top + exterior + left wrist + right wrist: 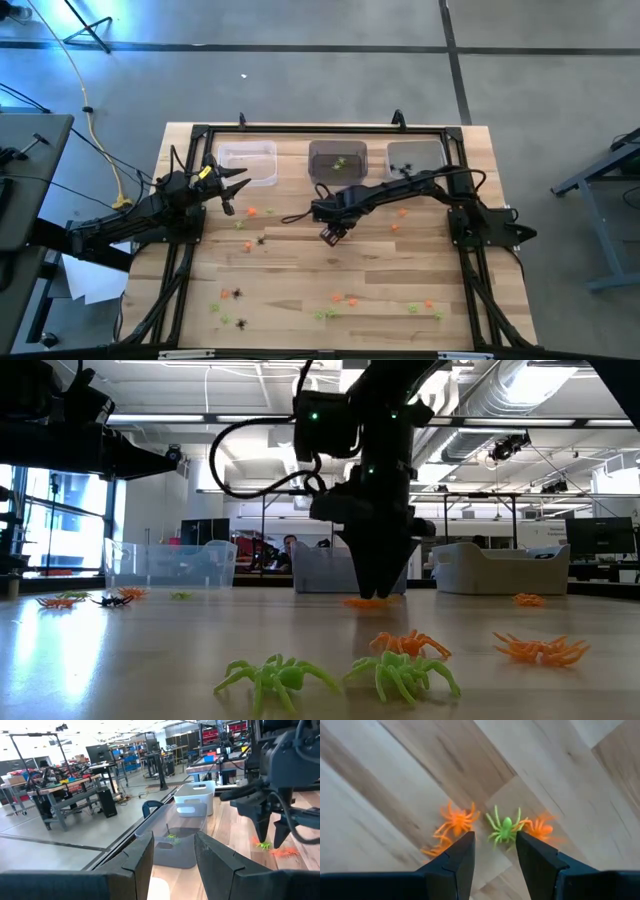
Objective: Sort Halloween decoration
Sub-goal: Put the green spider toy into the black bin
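Between the right gripper's parted, empty fingers lies bare wood; just beyond the tips sits a green spider, nearer the one finger than the other, with an orange spider close on its one side and a second orange one touching its legs on the other; a third orange scrap peeks out beside the first finger; so the gap, as it stands, lines up short of the green body and a little off its centre, and I judge the coming move turns on bringing the fingers forward over it without catching an orange neighbour; the green spider's body runs roughly along the line leading away from the gripper, legs splayed to both sides, though which end is the head I cannot tell.

Seen from above, the right gripper hangs over the table's middle, in front of the centre bin, which already holds something green; this arm is plainly the nearer to the cluster.

The left gripper waits well apart by the left bin, its fingers also spread and holding nothing.

More spiders, green, orange and black, are scattered along the near edge, still unsorted; the right bin holds something dark.
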Available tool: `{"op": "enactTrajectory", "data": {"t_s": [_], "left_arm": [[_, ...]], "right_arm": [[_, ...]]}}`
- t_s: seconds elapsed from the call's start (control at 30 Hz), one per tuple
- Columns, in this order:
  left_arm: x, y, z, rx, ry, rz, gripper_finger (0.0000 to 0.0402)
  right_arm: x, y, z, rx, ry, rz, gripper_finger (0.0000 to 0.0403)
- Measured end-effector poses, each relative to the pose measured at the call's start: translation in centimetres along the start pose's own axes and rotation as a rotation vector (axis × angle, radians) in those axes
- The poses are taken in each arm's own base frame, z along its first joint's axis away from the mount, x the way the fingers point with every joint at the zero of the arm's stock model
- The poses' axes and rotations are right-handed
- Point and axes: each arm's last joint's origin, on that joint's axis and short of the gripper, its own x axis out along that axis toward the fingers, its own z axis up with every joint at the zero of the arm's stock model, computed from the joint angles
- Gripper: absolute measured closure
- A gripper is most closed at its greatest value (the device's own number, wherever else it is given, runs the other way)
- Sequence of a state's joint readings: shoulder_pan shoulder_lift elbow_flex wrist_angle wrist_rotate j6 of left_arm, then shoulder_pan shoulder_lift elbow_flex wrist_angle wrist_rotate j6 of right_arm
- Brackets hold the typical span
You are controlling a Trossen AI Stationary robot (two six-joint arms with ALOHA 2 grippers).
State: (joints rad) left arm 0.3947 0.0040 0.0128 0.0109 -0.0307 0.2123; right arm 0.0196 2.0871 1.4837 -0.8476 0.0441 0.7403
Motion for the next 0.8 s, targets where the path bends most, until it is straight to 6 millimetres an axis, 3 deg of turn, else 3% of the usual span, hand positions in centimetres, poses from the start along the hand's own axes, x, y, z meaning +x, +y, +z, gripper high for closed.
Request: {"op": "enactTrajectory", "data": {"t_s": [0.33,0.67,0.8], "left_arm": [[0.0,0.0,-0.01,0.0,0.0,0.0,0.0271],[0.0,0.0,0.0,0.0,0.0,0.0,0.0271],[0.0,0.0,-0.01,0.0,0.001,0.0,0.0271]], "right_arm": [[0.49,-0.14,0.53,0.007,0.0,0.023,0.0267],[0.53,-0.17,0.52,0.03,0.002,0.021,0.0343],[0.54,-0.14,0.52,0.036,0.001,0.023,0.0354]]}}
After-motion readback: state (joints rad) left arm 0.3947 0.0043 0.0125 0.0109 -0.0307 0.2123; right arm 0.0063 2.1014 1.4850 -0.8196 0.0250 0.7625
